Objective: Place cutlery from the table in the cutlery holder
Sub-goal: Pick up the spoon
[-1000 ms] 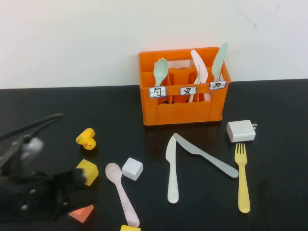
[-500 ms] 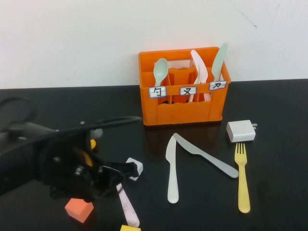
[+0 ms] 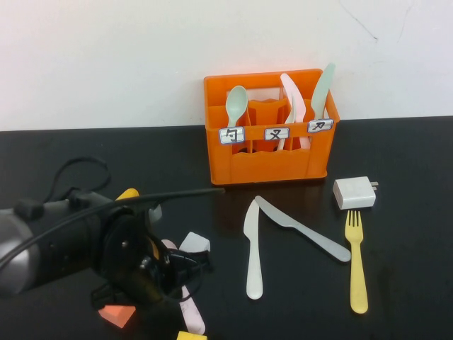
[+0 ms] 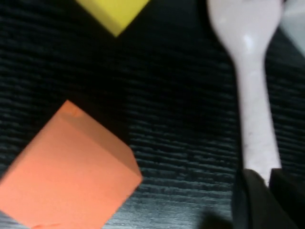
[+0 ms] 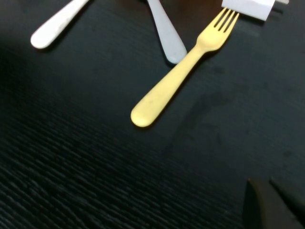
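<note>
Lighting: even, bright overhead; soft short shadows under crate [image 3: 270,127]. Faint sheen on black table [image 3: 410,156]. Left arm [image 3: 78,248] motion-blurred in high view. Left wrist view soft-focused: orange cube [image 4: 66,171] and spoon [image 4: 250,95] blurred. Right wrist view sharper; fork [image 5: 183,71] clear.

Pink spoon [image 4: 248,52] flat on black table [image 3: 410,156]; cream knife [image 3: 253,255], grey knife [image 3: 301,227], yellow fork [image 3: 357,263] lying before upright orange cutlery holder [image 3: 272,167].

Pink spoon [image 3: 187,308] bowl hidden under left gripper [image 3: 166,273]; right gripper [image 5: 267,205] cut off at five o'clock.
</note>
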Tool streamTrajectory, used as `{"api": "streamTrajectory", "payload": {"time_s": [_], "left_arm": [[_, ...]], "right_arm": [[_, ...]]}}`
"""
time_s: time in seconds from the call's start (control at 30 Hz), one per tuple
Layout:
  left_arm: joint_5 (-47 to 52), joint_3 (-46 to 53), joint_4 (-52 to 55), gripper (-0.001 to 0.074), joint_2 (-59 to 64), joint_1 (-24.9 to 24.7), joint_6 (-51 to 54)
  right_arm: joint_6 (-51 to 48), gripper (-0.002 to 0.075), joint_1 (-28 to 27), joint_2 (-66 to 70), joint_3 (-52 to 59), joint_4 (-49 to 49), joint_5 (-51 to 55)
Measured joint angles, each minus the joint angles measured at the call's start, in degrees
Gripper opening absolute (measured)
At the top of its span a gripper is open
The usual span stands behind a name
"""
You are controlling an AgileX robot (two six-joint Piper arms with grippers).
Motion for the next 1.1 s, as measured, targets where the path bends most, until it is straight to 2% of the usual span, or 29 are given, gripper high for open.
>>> {"api": "streamTrajectory", "payload": {"time_s": [0.23, 0.33, 0.43, 0.8, 0.87, 1.03, 1.1], "left_arm": [[-1.9, 0.0, -1.9, 0.0327, 2.6, 0.0, 0.2], [-3.2, -0.1, -0.8, 0.0381, 3.4, 0.0, 0.3], [-3.6, -1.1, -0.3, 0.0398, 5.1, 0.0, 0.3], [4.5, -9.2, 6.7, 0.0393, 10.6, 0.0, 1.8], [5.4, -9.7, 9.6, 0.0358, 10.9, 0.0, 2.0], [6.2, -9.9, 12.7, 0.0160, 11.2, 0.0, 2.4], [6.3, -9.9, 12.7, 0.0104, 11.3, 0.0, 2.4]], "right_arm": [[-0.1, -0.0003, 0.0, 0.0, 0.0, 1.0, -0.1], [-0.2, -0.0003, 0.0, 0.0, 0.0, 1.3, -0.1], [-0.3, -0.0003, 0.0, 0.0, 0.0, 1.5, -0.1], [-0.4, -0.0003, 0.0, 0.0, 0.0, 2.2, -0.1], [-0.4, -0.0003, 0.0, 0.0, 0.0, 2.4, -0.2], [-0.5, -0.0003, 0.0, 0.0, 0.0, 2.5, -0.3], [-0.5, -0.0003, 0.0, 0.0, 0.0, 2.6, -0.4]]}}
